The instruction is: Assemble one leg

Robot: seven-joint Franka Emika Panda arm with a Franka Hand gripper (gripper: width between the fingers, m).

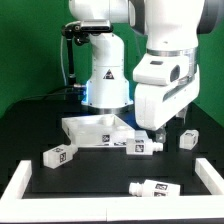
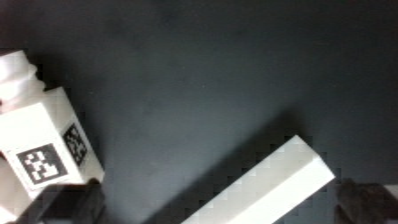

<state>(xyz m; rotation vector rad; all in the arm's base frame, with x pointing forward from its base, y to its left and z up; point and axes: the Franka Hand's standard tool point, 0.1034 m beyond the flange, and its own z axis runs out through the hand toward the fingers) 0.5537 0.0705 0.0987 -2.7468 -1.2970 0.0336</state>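
Since no leg is fixed on yet, the job looks just started: grabbing a leg comes first. Closest lies the front leg [image 1: 155, 187], with the side leg [image 1: 57, 154] off to the exterior view's left. Behind them the end effector [image 1: 160, 128] hangs wide open and empty to the right of the middle leg [image 1: 140, 146], just beside the square top [image 1: 92, 130]. It must drop and line up; the top's edge could get bumped.
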